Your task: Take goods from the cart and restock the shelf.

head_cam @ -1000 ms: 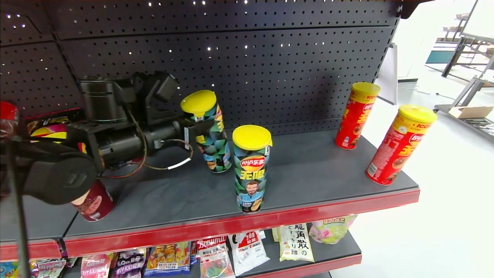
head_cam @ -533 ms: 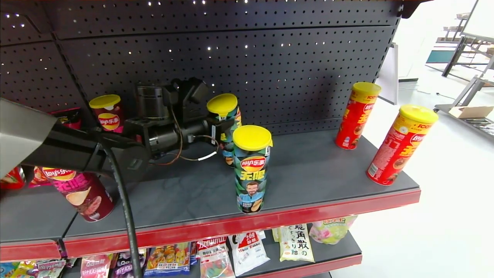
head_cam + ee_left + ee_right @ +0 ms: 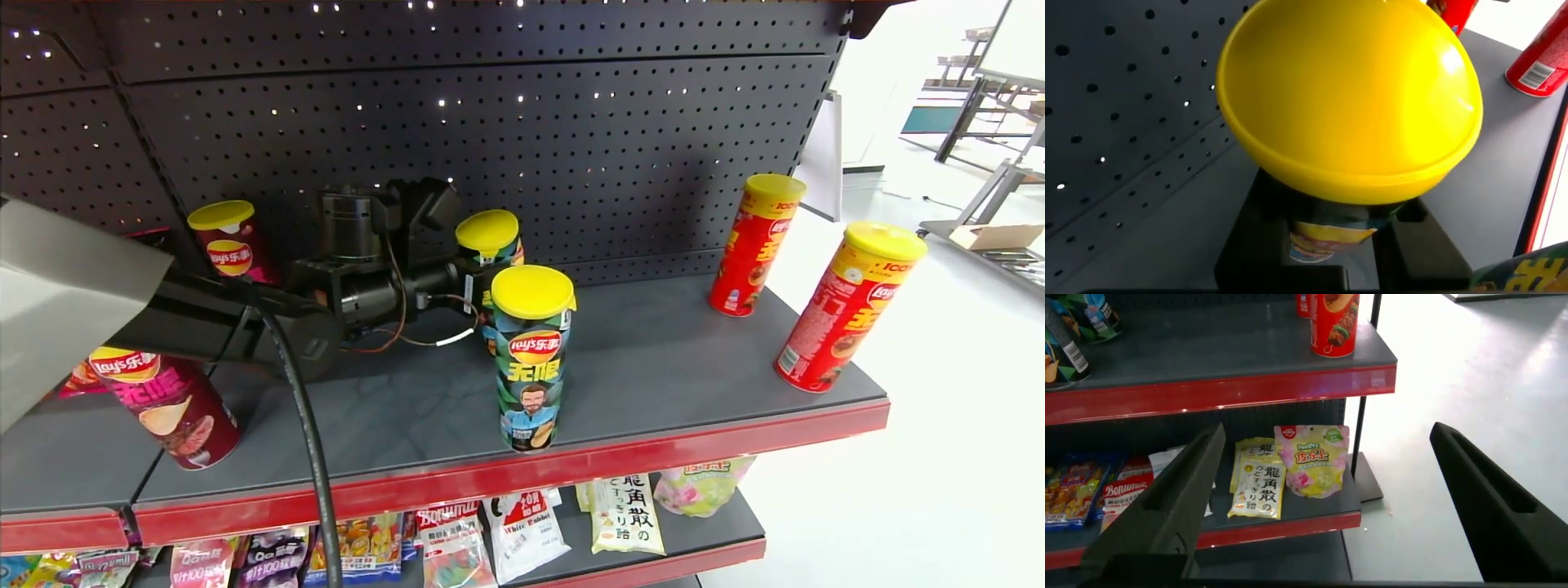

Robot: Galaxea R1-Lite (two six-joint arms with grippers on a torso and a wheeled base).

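The left end effector (image 3: 478, 287) reaches in over the upper shelf (image 3: 653, 359) from the robot's left and is clamped on a green-patterned can (image 3: 490, 238). In the left wrist view its dark fingers (image 3: 1417, 245) press on either side of the can's body just under the yellow lid (image 3: 1351, 114). The can is tilted to the left and close to the pegboard back wall (image 3: 571, 147). It is directly behind a second green can (image 3: 531, 367), which stands nearer the shelf's red front edge. That second can hides the held one's base, so I cannot tell whether it rests on the shelf.

To the robot's right stand two red cans, one toward the back (image 3: 755, 245) and one at the front corner (image 3: 849, 306). To its left are two maroon cans, one by the back wall (image 3: 227, 241) and one near the front edge (image 3: 171, 400).

The right end effector (image 3: 1327, 433) hangs low in front of the lower shelf (image 3: 1290, 528), its fingers spread wide with nothing between them. Snack bags (image 3: 1310, 461) lie on that lower shelf
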